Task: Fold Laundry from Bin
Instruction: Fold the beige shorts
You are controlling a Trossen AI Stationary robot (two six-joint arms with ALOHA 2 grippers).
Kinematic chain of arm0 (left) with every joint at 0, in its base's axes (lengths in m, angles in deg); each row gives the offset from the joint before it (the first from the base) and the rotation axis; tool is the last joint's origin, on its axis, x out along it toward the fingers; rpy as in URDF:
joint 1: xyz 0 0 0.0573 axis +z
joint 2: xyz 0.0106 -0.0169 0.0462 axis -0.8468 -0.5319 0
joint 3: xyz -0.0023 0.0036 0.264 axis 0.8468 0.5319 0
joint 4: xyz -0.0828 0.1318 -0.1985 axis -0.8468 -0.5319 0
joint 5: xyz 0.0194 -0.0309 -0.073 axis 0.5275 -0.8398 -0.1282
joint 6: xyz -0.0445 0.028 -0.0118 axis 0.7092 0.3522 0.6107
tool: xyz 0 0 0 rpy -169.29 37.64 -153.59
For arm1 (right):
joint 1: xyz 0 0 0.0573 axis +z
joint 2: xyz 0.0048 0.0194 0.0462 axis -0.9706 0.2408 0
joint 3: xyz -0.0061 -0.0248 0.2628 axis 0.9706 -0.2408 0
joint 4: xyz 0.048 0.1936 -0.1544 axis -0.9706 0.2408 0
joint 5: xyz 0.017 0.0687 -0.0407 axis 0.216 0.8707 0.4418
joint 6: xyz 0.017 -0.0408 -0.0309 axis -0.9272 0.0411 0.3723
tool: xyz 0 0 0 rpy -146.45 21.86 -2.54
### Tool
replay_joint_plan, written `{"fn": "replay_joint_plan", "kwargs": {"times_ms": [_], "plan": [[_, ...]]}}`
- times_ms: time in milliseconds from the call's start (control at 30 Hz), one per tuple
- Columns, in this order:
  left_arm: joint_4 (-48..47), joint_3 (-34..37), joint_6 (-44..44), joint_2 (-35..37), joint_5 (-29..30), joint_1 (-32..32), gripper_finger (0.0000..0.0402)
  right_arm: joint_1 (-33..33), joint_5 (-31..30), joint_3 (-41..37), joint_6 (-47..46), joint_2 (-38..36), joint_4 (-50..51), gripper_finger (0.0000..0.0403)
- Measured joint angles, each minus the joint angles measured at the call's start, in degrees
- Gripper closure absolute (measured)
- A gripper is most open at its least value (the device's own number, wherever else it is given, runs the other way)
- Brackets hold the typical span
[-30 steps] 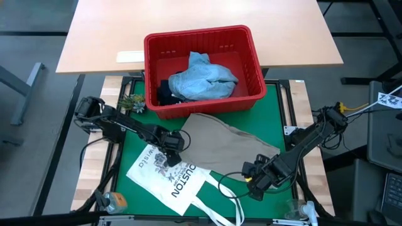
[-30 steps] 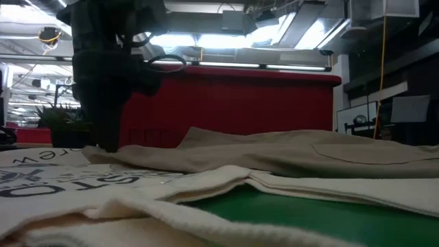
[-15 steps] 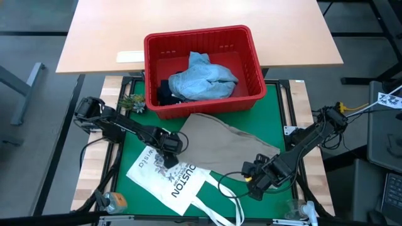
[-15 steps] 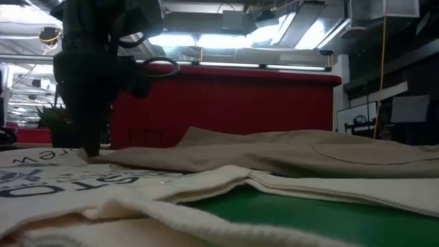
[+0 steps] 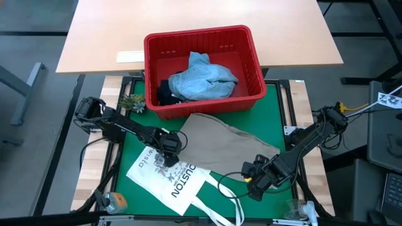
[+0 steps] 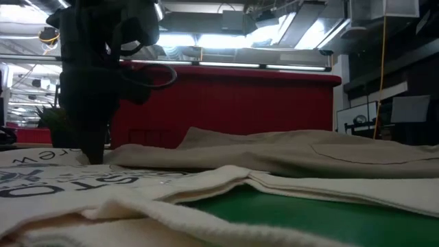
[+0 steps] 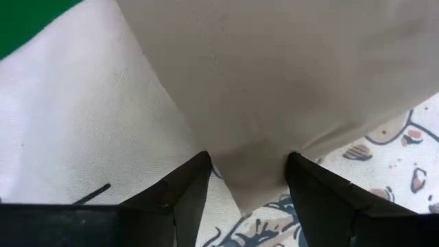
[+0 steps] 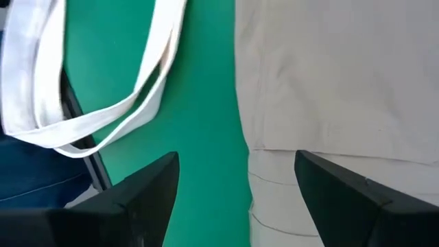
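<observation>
High view: beige garment (image 5: 220,143) spread just before red bin (image 5: 202,68), jeans (image 5: 204,78) inside. Left fingers (image 7: 188,195) apart astride its corner, right fingers (image 8: 147,189) apart above near edge. Fold step: pinch next.

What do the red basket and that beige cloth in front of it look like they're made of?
The red basket looks like moulded plastic: a smooth, slightly glossy wall with rows of small slots near the rim. The beige cloth seems to be a matte woven fabric, perhaps cotton twill; it lies limp with soft creases and stitched seams.
</observation>
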Motion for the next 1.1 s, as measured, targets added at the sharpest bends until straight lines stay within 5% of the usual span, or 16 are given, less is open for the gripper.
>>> {"fn": "replay_joint_plan", "kwargs": {"times_ms": [500,800,1100], "plan": [[-1.09,-2.76,-0.29,-0.20,-0.55,0.00,0.0393,0.00,-0.09,0.01,0.00,0.00,-0.13,0.0112],[-7.97,-8.92,-0.61,0.00,-0.54,0.00,0.0395,0.00,-0.11,0.01,0.00,0.00,-0.13,0.0112],[-4.24,-17.90,-3.48,0.04,-1.60,0.00,0.0398,0.00,-5.34,0.01,0.02,0.00,-0.22,0.0112]]}}
